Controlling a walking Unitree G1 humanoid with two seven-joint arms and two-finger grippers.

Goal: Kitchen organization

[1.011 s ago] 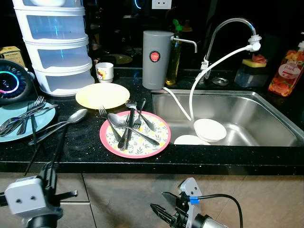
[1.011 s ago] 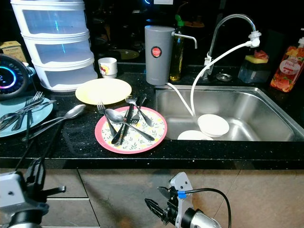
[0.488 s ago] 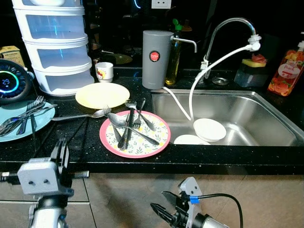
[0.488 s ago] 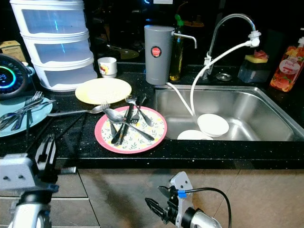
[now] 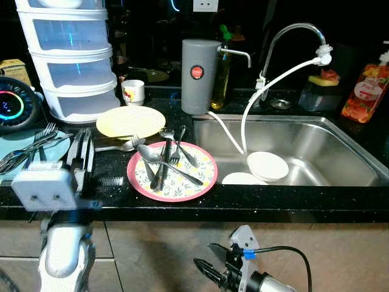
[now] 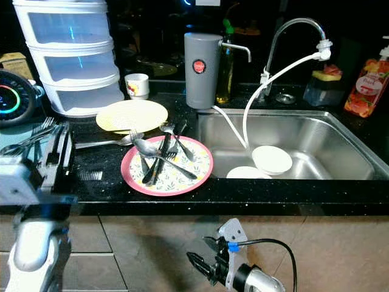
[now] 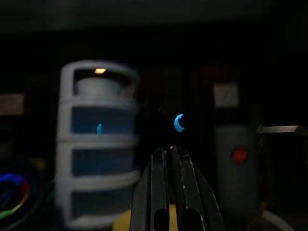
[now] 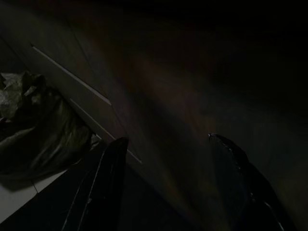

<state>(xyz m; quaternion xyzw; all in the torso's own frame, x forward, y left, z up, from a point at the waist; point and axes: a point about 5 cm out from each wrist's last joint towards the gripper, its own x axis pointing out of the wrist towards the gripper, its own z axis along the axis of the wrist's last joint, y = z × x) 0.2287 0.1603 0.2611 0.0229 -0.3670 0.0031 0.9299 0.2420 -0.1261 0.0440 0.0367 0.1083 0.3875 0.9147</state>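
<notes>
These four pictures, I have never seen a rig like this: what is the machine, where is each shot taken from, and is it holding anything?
It is a humanoid robot at a kitchen counter. The two wide shots come from its head camera and show one scene. The left gripper is raised over the black counter, fingers together, holding nothing. The left wrist view looks along those fingers toward the white drawer tower. The right gripper hangs idle below the counter edge, fingers apart; its wrist view is dark. On the counter lie a pink plate with cutlery, a yellow plate and a blue plate with forks. White bowls sit in the sink.
</notes>
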